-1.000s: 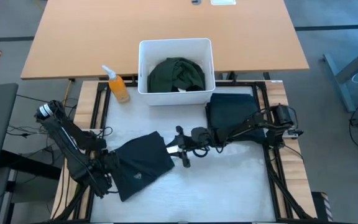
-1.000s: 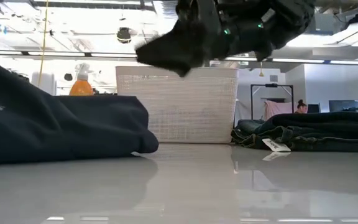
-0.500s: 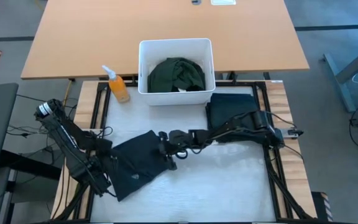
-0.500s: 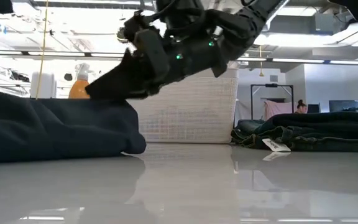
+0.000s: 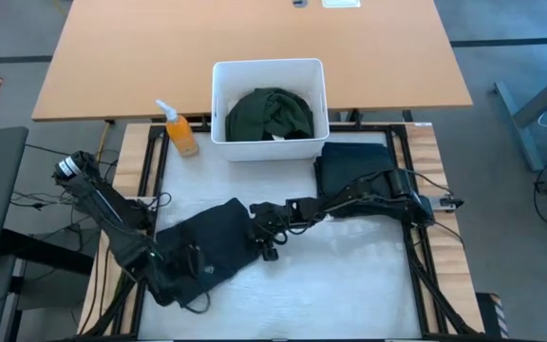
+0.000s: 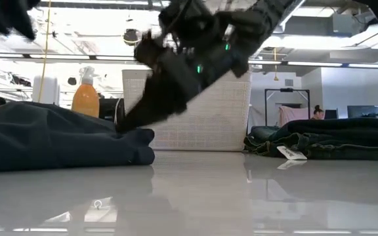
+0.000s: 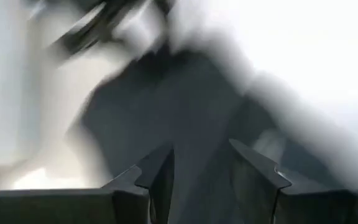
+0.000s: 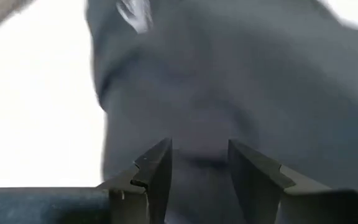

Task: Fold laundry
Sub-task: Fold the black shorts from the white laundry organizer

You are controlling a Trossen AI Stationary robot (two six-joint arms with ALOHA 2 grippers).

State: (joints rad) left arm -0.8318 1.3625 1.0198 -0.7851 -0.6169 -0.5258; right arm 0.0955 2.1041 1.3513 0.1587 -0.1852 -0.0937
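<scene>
A black garment (image 5: 212, 249) of the laundry lies folded on the white table (image 5: 349, 275), left of the middle; the low view shows it as a dark mound (image 6: 51, 137). My left gripper (image 5: 188, 258) stands open over its left part, and dark cloth shows beyond the fingers (image 7: 201, 155). My right gripper (image 5: 259, 237) is open and slants down at the garment's right edge (image 6: 133, 124); cloth fills its wrist view (image 8: 199, 149). My left gripper hangs over the garment's left part; I cannot tell whether it touches the cloth. My right gripper comes slanting down from the table's right, with its fingertips at the garment's right edge (image 6: 140, 134). Whether they touch it cannot be told.
A white bin (image 5: 218, 104) with a dark green garment (image 5: 271, 112) stands at the far middle. Beside it are an orange spray bottle (image 5: 180, 133) to the left and a folded dark stack (image 5: 354, 166) to the right. People show in the room behind (image 6: 318, 111).
My right gripper has moved toward the table's left edge and down, tipping its fingers down to the garment's right edge. My left gripper has swung from the garment's left edge over the cloth, turning as it went. The garment's left part now lies lower.
</scene>
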